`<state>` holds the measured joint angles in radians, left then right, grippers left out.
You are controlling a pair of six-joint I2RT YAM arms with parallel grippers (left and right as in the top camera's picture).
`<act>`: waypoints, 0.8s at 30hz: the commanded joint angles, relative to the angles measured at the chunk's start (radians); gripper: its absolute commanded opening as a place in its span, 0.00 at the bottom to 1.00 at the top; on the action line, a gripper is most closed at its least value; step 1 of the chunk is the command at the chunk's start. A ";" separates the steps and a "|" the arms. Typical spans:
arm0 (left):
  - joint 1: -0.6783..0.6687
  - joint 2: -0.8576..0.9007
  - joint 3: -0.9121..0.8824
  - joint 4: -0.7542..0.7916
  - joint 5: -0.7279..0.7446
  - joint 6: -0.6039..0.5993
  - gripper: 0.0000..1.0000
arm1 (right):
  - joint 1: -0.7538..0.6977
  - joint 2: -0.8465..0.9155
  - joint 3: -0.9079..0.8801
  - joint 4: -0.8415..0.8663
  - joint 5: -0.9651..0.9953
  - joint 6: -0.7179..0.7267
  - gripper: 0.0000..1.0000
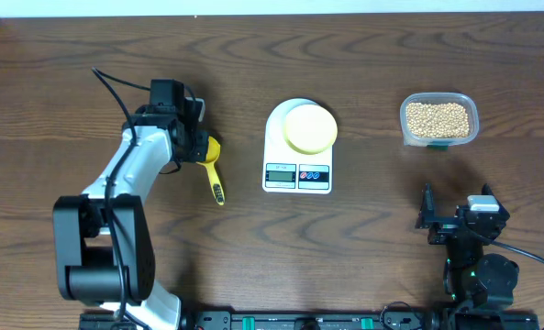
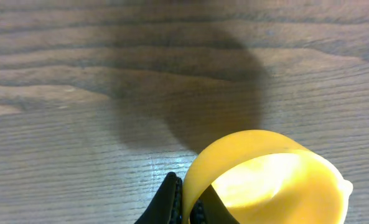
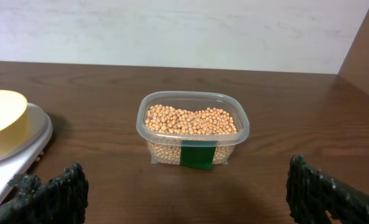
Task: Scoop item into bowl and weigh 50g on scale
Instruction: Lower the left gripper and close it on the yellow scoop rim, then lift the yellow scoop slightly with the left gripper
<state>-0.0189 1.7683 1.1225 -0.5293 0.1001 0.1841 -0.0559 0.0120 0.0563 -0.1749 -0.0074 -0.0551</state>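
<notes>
At 9 o'clock on the table, overhead view: left gripper (image 1: pixel 195 139) is pressed tight on the yellow scoop (image 1: pixel 213 170), pinching the cup wall. One finger (image 2: pixel 170 198) shows against the rim in the wrist view. Handle points to 6 o'clock. Cup looks empty. Can't tell if the scoop is off the wood.

My read on the step: tool pickup, no scooping yet.

Scale (image 1: pixel 297 176) sits at 3 o'clock from that gripper, with the pale-yellow bowl (image 1: pixel 309 127) on its platform and no beans visible in it. Soybeans (image 1: pixel 438 117) sit in the clear container (image 3: pixel 165 155), further out toward 3 o'clock, well apart from the scoop.

Right gripper (image 3: pixel 187 190) is at 5 o'clock, fingers spread wide, holding nothing, facing the container.

Next move likely needs the scoop carried past the scale and the cup dipped into the beans. Gripping at the cup end may make that dip awkward.
</notes>
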 commanded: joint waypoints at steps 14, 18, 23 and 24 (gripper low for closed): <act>0.000 -0.087 0.008 0.069 0.005 -0.002 0.08 | -0.008 -0.005 -0.006 0.000 -0.002 0.009 0.99; 0.000 -0.087 0.008 0.092 0.004 -0.002 0.08 | -0.008 -0.005 -0.006 0.000 -0.002 0.009 0.99; 0.000 -0.087 0.008 0.135 0.005 -0.005 0.08 | -0.008 -0.005 -0.006 0.000 -0.002 0.010 0.99; 0.000 -0.087 0.008 0.143 0.005 -0.005 0.08 | -0.008 -0.005 -0.006 0.000 -0.002 0.010 0.99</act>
<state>-0.0189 1.7050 1.1225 -0.4061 0.0998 0.1837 -0.0559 0.0120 0.0563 -0.1749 -0.0074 -0.0551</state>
